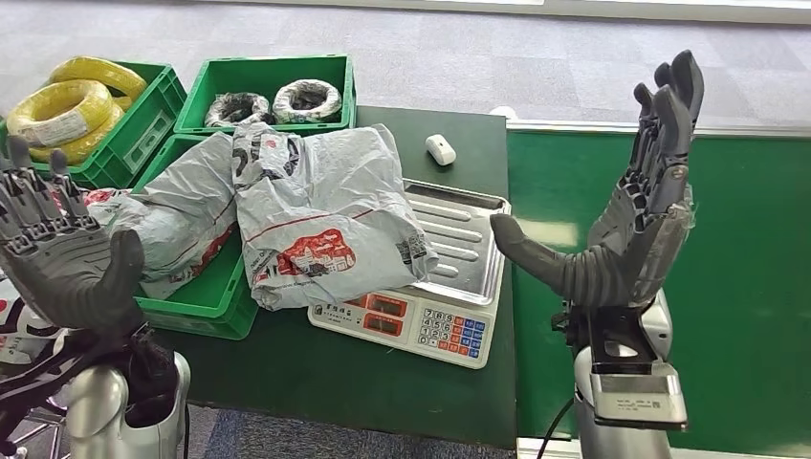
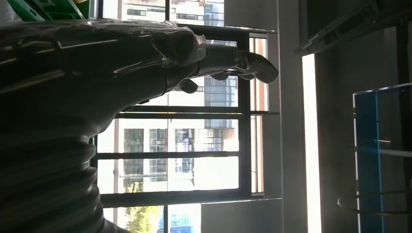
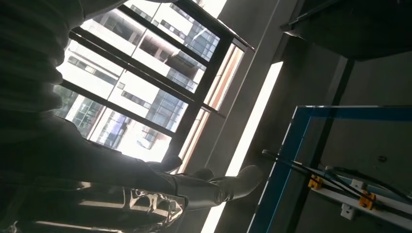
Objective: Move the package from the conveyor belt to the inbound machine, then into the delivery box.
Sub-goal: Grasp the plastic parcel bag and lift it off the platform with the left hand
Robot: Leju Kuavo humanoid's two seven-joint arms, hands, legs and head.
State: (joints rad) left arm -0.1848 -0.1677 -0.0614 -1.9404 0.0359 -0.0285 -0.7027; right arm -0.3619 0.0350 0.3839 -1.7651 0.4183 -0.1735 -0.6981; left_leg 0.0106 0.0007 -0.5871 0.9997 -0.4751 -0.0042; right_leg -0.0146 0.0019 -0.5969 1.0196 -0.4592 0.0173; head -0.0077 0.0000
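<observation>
Head view: left hand (image 1: 67,258) and right hand (image 1: 631,220) raised, spread, holding nothing. Package (image 1: 325,220) lies on scale (image 1: 449,287). Suggest gripping bag's bulk, lifting into crate (image 1: 206,301).

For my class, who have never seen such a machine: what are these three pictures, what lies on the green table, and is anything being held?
A humanoid robot took all three. The head view looks down from its body: its left hand and right hand are raised, fingers apart, holding nothing. The other two come from wrist cameras behind each hand and look past the fingers at windows. On the table a grey package lies partly on a weighing scale. A second grey package lies in a green crate. Two more crates hold yellow cable coils and black coils. A small white object lies behind the scale.
</observation>
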